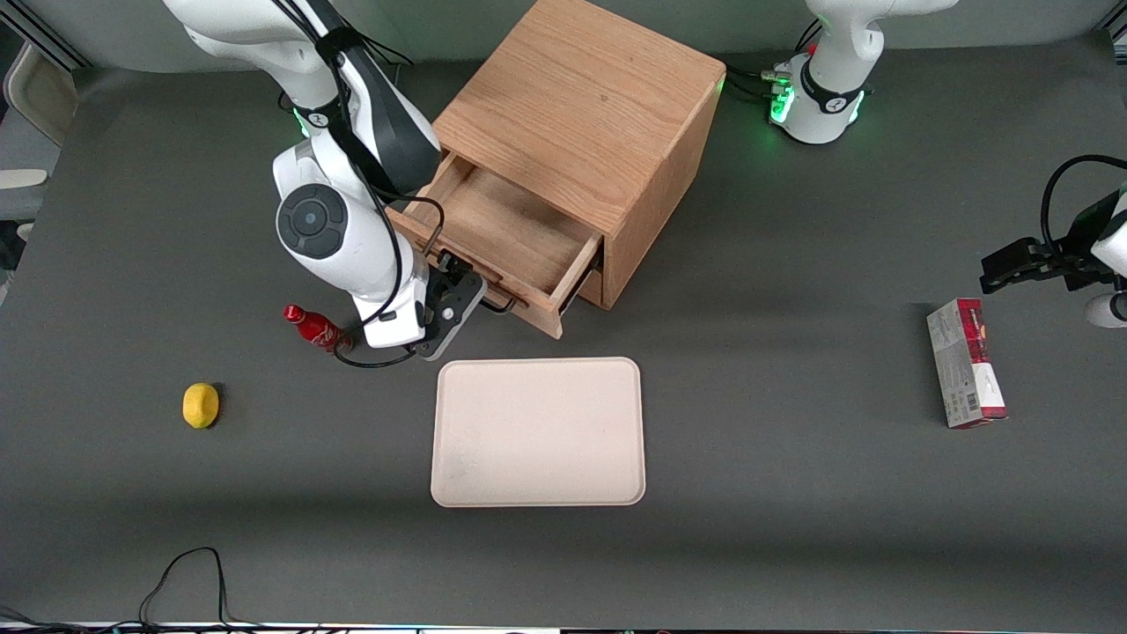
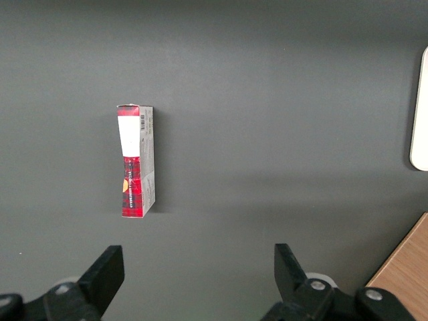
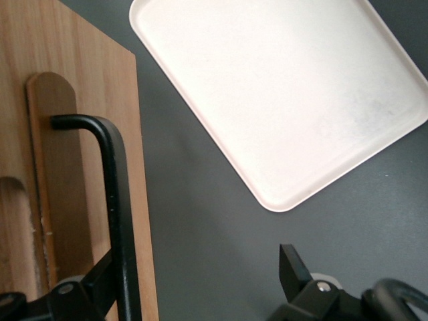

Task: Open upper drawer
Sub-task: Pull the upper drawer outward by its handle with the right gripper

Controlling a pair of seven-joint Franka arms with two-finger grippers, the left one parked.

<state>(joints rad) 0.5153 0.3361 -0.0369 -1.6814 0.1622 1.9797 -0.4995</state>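
The oak cabinet (image 1: 581,106) stands at mid-table. Its upper drawer (image 1: 502,229) is pulled well out, and its shallow wooden tray body looks empty. The dark wire bar handle (image 1: 499,305) sits on the drawer front that faces the front camera. My right gripper (image 1: 455,286) is at that drawer front, at the handle. In the right wrist view the gripper (image 3: 197,262) is open. The handle bar (image 3: 114,200) runs just beside one finger (image 3: 100,281), and the other finger (image 3: 291,267) stands well clear over the table. The bottom drawer is mostly hidden under the upper one.
A pale tray (image 1: 537,431) lies on the table nearer the front camera than the drawer; it also shows in the right wrist view (image 3: 287,87). A small red bottle (image 1: 313,328) and a lemon (image 1: 201,405) lie toward the working arm's end. A red-and-white box (image 1: 964,361) lies toward the parked arm's end.
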